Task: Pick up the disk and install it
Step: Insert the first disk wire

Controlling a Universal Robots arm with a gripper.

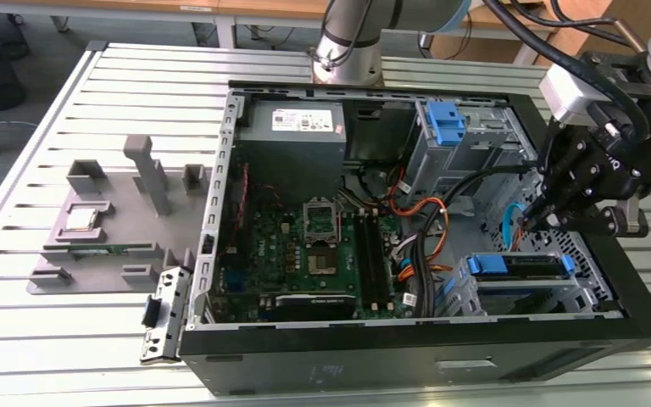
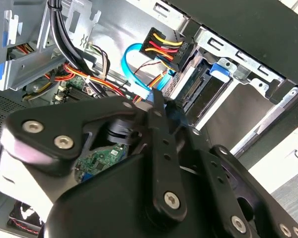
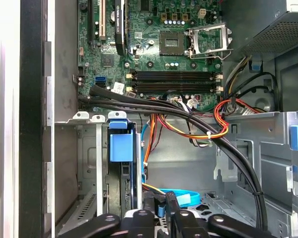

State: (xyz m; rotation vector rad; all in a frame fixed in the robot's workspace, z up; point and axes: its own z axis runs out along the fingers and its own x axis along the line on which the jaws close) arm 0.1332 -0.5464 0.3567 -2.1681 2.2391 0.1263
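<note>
Nearest the lens in both wrist views is the gripper [image 2: 165,110], its black links in the foreground. Its fingers [image 2: 158,106] are drawn close together and appear clenched on the end of the blue cable [image 2: 130,67]; the contact itself is partly masked by the links, so this is stated with reserve.

In the exterior view the gripper [image 1: 538,222] hangs inside the open computer case [image 1: 416,360], towards that view's right, just above the drive cage [image 1: 580,292].

The disk [image 1: 514,265] sits in that cage, in its blue carrier, at the case's corner nearest the camera on the exterior view's right. In the first wrist view it stands on edge between the cage rails [image 3: 123,168], just beside the gripper.

A power plug [image 2: 165,49] with yellow, red and black wires lies against the disk's end; whether it is seated cannot be told.

Elsewhere in the case: the motherboard [image 3: 154,44], the grey power-supply box [image 1: 292,123] at the far wall, and a bare blue bracket [image 1: 447,125] in the far cage. The case rests on a slotted metal table [image 1: 31,339].
</note>
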